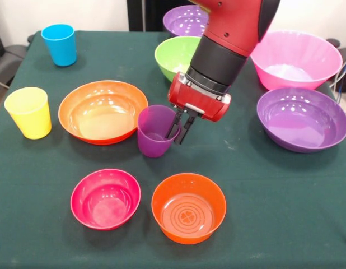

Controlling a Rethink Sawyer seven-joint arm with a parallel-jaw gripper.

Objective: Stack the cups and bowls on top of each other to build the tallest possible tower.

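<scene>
My gripper reaches down from the red and black arm to the right rim of the purple cup, which stands upright on the green cloth. One finger is inside the cup and one outside, pinched on its wall. The wide orange bowl sits just left of the cup. The small red bowl and small orange bowl lie in front. The yellow cup and blue cup stand at the left. Nothing is stacked.
The lime green bowl and a purple bowl sit behind the arm, partly hidden. The big pink bowl and a second purple bowl are at the right. The table is covered in dark green cloth.
</scene>
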